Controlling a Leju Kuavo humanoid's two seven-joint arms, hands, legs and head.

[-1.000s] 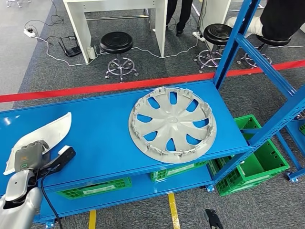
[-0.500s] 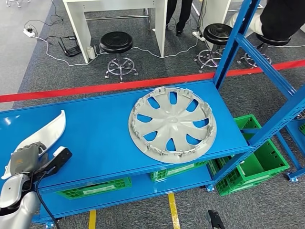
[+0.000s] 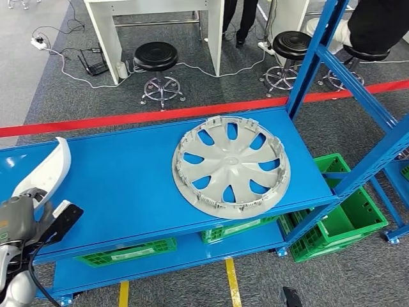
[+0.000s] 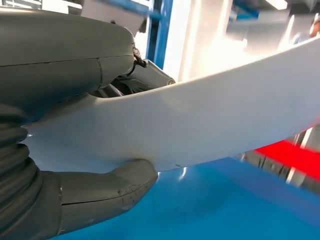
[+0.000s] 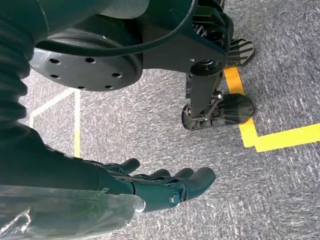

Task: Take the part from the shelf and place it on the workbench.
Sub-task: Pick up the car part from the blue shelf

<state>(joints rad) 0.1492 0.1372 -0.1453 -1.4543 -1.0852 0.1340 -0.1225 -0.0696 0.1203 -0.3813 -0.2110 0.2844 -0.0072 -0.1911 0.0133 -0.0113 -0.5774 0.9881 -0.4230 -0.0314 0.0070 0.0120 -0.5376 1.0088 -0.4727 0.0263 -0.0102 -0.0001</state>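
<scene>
A white curved part (image 3: pixel 50 169) stands tilted up at the left end of the blue shelf (image 3: pixel 130 185). My left hand (image 3: pixel 22 220) grips its near end at the shelf's front left corner. In the left wrist view the white part (image 4: pixel 207 120) runs across the picture above the blue surface, clamped between the thumb (image 4: pixel 105 195) and the fingers of my left hand (image 4: pixel 56 75). My right hand (image 5: pixel 162 185) hangs over the grey carpet, fingers stretched out, holding nothing.
A grey wheel cover (image 3: pixel 231 166) lies on the shelf's right half. Blue uprights (image 3: pixel 313 54) rise at the right. Green crates (image 3: pixel 347 214) sit below the shelf. Beyond a red floor line (image 3: pixel 144 116) stand stools (image 3: pixel 156 61), a white table and people's legs.
My left hand has drawn back to the left and lower, and the white part has swung from lying flat to standing tilted up, its far end lifted off the shelf.
</scene>
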